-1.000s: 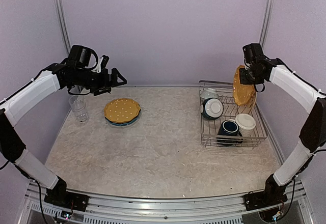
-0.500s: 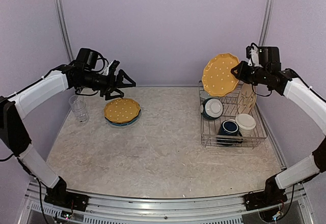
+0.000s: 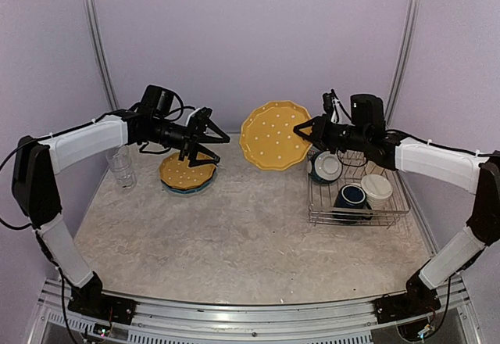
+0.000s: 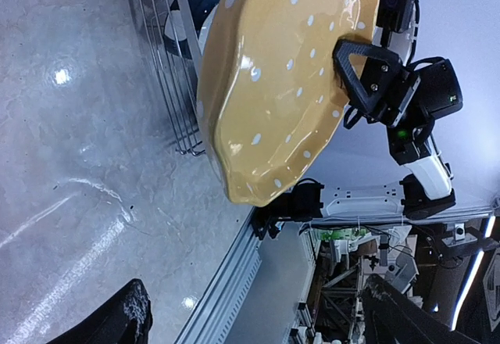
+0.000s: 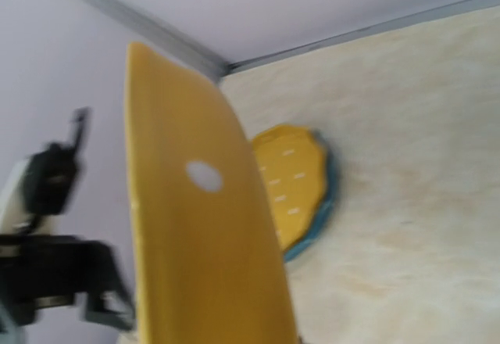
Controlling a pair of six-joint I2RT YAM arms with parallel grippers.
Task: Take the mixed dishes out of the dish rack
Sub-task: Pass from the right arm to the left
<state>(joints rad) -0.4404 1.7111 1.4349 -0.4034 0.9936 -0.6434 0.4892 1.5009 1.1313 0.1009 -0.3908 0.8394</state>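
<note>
My right gripper [image 3: 301,128] is shut on the rim of an orange-yellow dotted plate [image 3: 274,135] and holds it upright in the air, left of the dish rack [image 3: 394,207]. The plate covers part of the right wrist view [image 5: 203,234] and shows in the left wrist view [image 4: 273,86]. My left gripper [image 3: 219,150] is open and empty, well above a stack with an orange-yellow plate [image 3: 187,169] on a blue plate [image 3: 205,188]. The rack holds a teal bowl [image 3: 324,166], a dark blue mug [image 3: 351,196] and a cream mug [image 3: 376,189]. A clear tumbler [image 3: 121,166] stands far left.
The stacked plates also show in the right wrist view [image 5: 295,188], with the left gripper [image 5: 55,281] blurred beside them. The rack's wires [image 4: 168,62] show in the left wrist view. The back wall stands close behind both arms.
My right gripper lifted the orange-yellow plate out of the rack and carried it left over the table. My left arm swung right, towards the stacked plates and the carried plate.
</note>
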